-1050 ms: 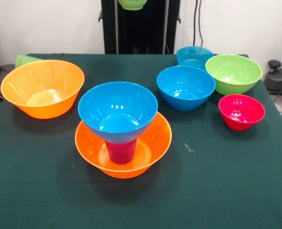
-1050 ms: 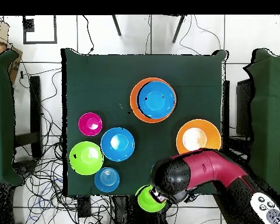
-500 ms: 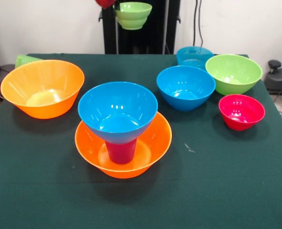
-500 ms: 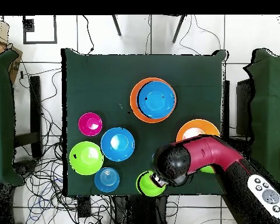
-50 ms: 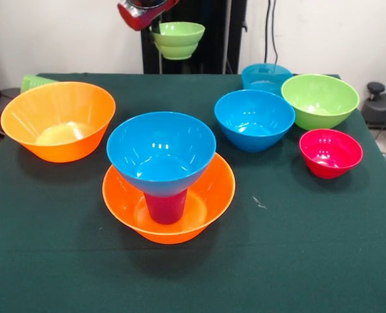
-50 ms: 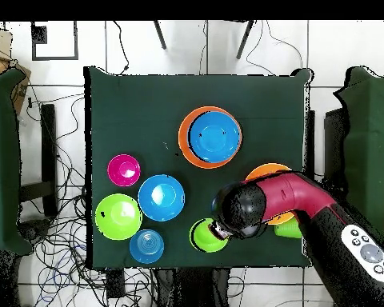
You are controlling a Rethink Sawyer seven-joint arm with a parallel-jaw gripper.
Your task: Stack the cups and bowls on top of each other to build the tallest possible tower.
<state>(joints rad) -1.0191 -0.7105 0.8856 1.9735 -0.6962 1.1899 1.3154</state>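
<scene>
The gripper (image 5: 155,14) pinches the rim of a lime green bowl (image 5: 178,39) and holds it in the air, well behind and above the tower (image 5: 167,173). That tower is an orange bowl (image 5: 209,199) with the purple-magenta cup (image 5: 165,207) standing in it and a blue bowl (image 5: 160,150) seated on the cup. The step in hand looks like carrying the lime green bowl to the tower. The next move likely calls for centring it over the blue bowl and lowering gently, since the cup's narrow footing could tip.

Glossy red arm (image 6: 295,198) with rounded black joint
</scene>
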